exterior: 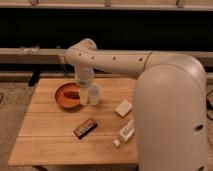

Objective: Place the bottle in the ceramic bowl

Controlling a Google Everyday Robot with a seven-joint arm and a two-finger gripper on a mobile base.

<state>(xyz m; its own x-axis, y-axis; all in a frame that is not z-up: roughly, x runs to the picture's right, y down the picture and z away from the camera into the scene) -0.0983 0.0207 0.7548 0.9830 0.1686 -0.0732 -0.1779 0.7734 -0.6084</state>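
Gripper (83, 98) hangs high above the gap between the ceramic bowl (64, 98) and a white cup (94, 94) just beside it. Whether it is clenched, released or grasping anything cannot be told. Well apart from the bowl, toward the near edge of the table (50, 142), the bottle (125, 133) lies on its side. A dark candy bar (85, 127) lies nearer the bowl.
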